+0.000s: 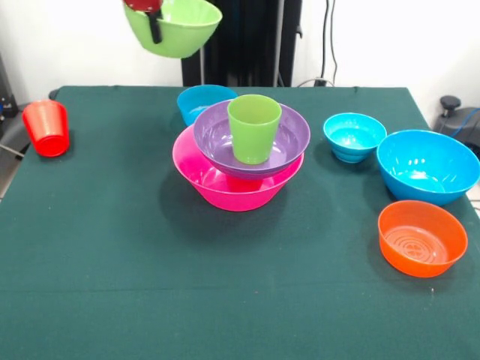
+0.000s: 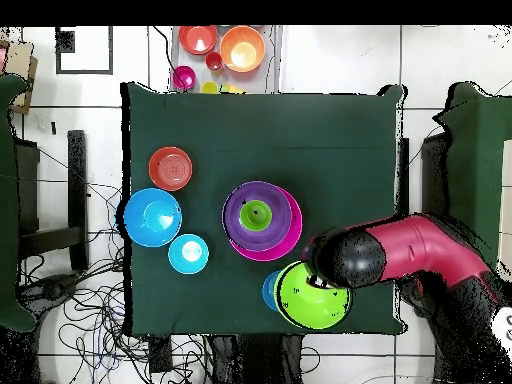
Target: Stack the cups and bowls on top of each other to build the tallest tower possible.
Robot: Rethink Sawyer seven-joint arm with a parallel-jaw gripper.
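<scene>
The tower stands mid-table: a hot pink bowl holds a purple bowl with a lime green cup upright in it; it also shows in the overhead view. My gripper is shut on the rim of a lime green bowl and holds it high, up and to the left of the tower in the front view. In the overhead view the green bowl hangs over the table edge near the base. A red-orange cup lies on its side at the left. The crimson-pink cup is out of view.
A small cyan bowl sits behind the tower. Another small cyan bowl, a large blue bowl and an orange bowl lie at the right. Off the table, a tray holds more dishes.
</scene>
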